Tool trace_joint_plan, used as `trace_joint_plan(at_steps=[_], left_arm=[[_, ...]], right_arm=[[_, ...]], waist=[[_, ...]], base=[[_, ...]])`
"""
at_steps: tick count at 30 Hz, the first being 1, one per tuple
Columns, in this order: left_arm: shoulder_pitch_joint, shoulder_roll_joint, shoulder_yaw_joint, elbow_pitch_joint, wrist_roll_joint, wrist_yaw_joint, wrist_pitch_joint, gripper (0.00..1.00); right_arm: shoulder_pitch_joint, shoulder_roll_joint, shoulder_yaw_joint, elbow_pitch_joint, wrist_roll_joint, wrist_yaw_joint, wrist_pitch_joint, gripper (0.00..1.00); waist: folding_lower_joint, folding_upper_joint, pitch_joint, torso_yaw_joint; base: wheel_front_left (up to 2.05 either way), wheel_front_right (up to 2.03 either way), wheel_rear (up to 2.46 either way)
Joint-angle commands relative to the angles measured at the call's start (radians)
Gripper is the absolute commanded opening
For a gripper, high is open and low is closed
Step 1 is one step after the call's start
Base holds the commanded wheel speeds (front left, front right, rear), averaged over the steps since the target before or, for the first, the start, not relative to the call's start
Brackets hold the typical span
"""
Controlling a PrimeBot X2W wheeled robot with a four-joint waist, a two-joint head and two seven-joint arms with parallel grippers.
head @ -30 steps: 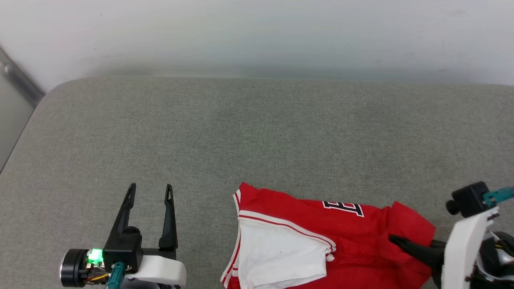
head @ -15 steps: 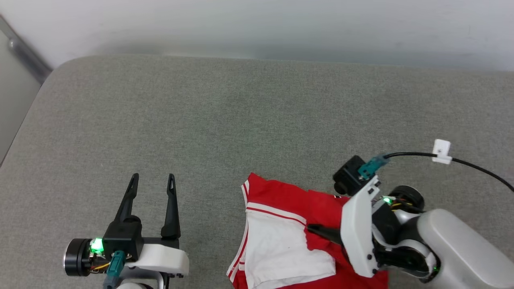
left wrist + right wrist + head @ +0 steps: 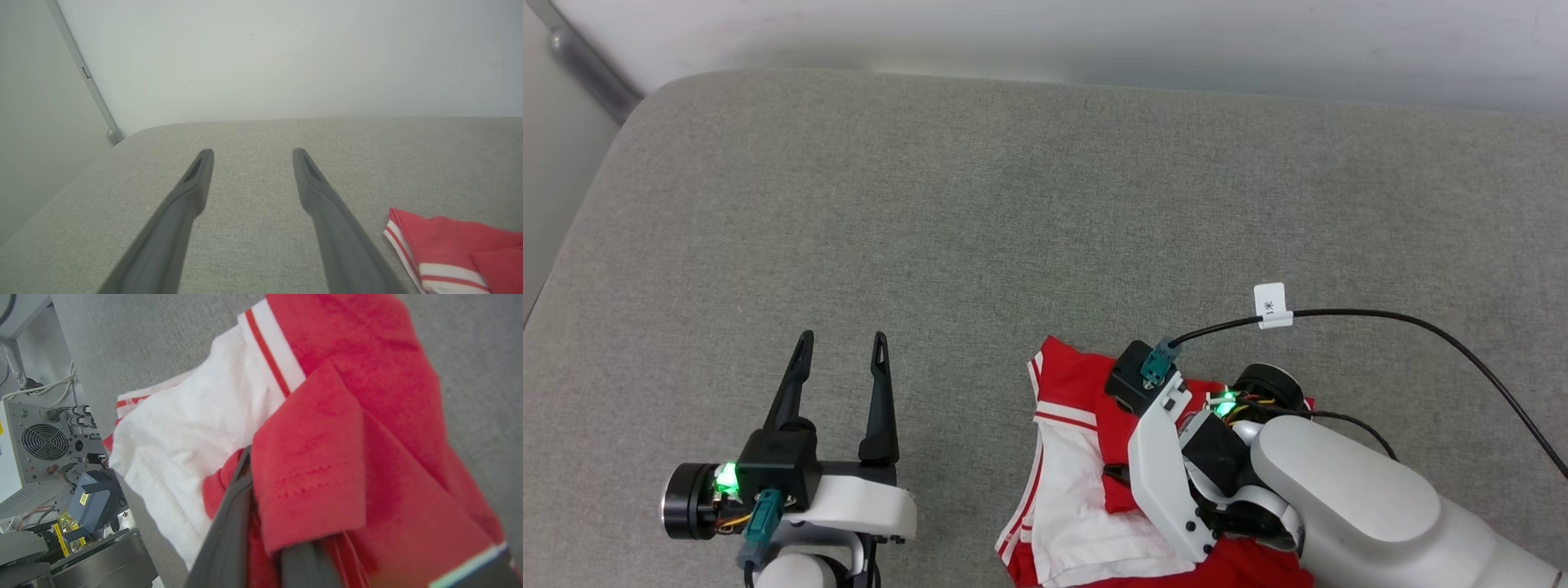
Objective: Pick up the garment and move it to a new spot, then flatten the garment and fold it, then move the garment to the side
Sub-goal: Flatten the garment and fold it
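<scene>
— What's the right gripper [image 3: 1117, 474] got?

— A red fold of the shirt [image 3: 1072, 490], pinched tight between its fingers, with the stitched hem draped over one of them. The fold is held low over a white panel. The rest lies mostly flat on the grey pad [image 3: 1013, 204], at the near edge, right of middle.

— And the left gripper [image 3: 842, 339]?

— Fingers apart, holding nothing, well clear of the shirt to its left.

— So how far along?

— Well along, I'd say. It has a grip, and the shirt is laid out mostly flat and partly folded. Flattening looks done and folding is under way; setting aside looks undone.

— Any writing?

— Nothing I can read on the shirt. The white tag [image 3: 1270, 304] on the cable [image 3: 1462, 347] has a mark that's too small to read. A yellow sticker [image 3: 83, 498] on a blue box [image 3: 96, 504] might say 800, though I'm not sure.
</scene>
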Motion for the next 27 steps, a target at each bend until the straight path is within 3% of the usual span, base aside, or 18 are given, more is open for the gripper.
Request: trace_joint_plan(at_steps=[1,4,5,11,16,21,27], left_arm=[[-0.017,0.0,0.002,0.001,0.005,-0.003,-0.002,1.0],[-0.011,-0.003,0.008,0.004,0.004,-0.001,-0.002,1.0],[0.002,-0.005,0.011,0.008,0.006,-0.002,-0.002,1.0],[0.037,-0.006,0.033,-0.001,0.011,-0.001,-0.002,1.0],[0.063,-0.007,0.041,-0.011,0.015,-0.007,-0.002,1.0],[0.083,-0.008,0.042,-0.022,0.019,-0.01,-0.002,1.0],[0.112,-0.008,0.05,-0.031,0.019,-0.012,-0.002,1.0]], right_arm=[[-0.01,0.004,0.02,0.023,0.013,0.0,-0.012,0.0],[-0.032,0.0,0.064,0.052,0.017,-0.001,-0.064,0.0],[-0.05,-0.029,0.086,0.028,0.029,-0.001,-0.143,1.0],[-0.082,-0.137,0.055,-0.075,0.01,0.0,-0.3,1.0],[-0.047,-0.193,-0.105,-0.108,-0.091,-0.001,-0.503,1.0],[0.075,-0.143,-0.4,-0.064,-0.253,-0.001,-0.746,1.0],[0.251,-0.034,-0.729,-0.06,-0.449,-0.001,-0.889,1.0]], waist=[[-0.0001,0.0,0.003,0.003],[-0.0001,0.0,0.002,0.002],[-0.0001,0.0,-0.015,0.001],[-0.0001,0.0,-0.055,-0.031],[-0.0001,0.0,-0.087,-0.063],[-0.0001,0.0,-0.113,-0.088],[-0.0001,0.0,-0.14,-0.112]], base=[[0.0,0.0,0.0],[0.0,0.0,0.0],[0.0,0.0,0.0],[0.0,0.0,0.0],[0.0,0.0,0.0],[0.0,0.0,0.0],[0.0,0.0,0.0]])
